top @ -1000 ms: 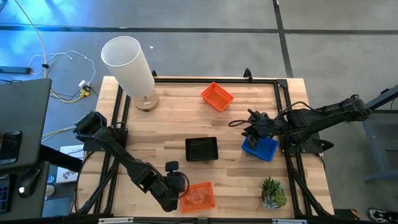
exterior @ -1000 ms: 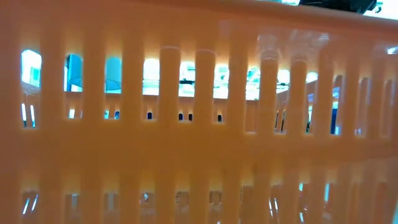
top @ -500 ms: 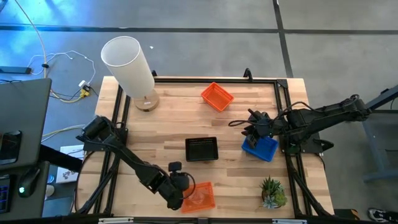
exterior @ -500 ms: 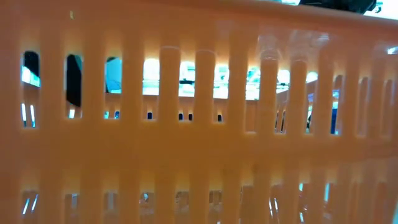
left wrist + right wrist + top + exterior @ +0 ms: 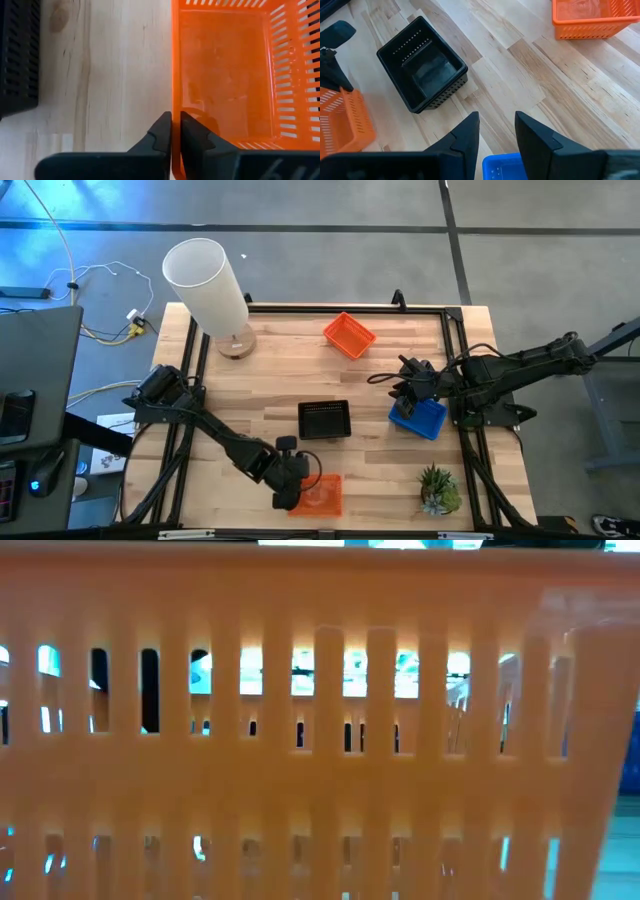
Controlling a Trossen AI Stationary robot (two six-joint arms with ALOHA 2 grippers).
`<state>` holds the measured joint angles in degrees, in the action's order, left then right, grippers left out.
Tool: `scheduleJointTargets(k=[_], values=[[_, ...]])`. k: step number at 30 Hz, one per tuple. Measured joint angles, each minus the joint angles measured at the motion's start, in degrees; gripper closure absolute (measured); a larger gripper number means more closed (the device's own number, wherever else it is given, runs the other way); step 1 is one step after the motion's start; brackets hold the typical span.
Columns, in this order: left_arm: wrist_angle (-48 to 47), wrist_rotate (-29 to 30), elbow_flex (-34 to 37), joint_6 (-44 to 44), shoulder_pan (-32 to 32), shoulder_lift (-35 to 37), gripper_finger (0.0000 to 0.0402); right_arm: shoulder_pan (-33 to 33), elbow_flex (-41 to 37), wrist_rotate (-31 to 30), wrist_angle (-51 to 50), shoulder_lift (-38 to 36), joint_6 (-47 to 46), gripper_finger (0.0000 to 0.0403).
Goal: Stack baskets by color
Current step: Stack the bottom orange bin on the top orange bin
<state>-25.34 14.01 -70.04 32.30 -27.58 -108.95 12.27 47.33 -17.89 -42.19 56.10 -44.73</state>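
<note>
Orange basket [image 5: 320,495] at six o'clock on the counter [image 5: 280,375] now has its near wall pinched: my left gripper [image 5: 175,135] has just closed on it from part open, so I judge it ready to lift.

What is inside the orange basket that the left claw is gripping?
Nothing shows inside the near orange basket: its floor is bare. The left claw pinches one wall, one finger inside, covering a small patch of floor.
</note>
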Motion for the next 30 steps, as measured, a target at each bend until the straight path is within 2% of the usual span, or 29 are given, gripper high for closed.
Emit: scheduleJointTargets(k=[10, 22, 30], values=[[-0.09, -0.76, -0.04, -2.11, 1.02, 1.47, 0.0400, 0.00, -0.02, -0.18, 0.02, 0.14, 0.20, 0.0290], [-0.58, -2.58, -0.09, -6.01, 3.54, 8.56, 0.0401, 0.73, -0.04, -0.76, 0.04, 0.22, 0.20, 0.0290], [-0.55, -3.42, -0.13, -10.58, 7.71, 12.19, 0.0401, 1.73, -0.04, -0.81, 1.65, 0.22, 0.36, 0.0290]])
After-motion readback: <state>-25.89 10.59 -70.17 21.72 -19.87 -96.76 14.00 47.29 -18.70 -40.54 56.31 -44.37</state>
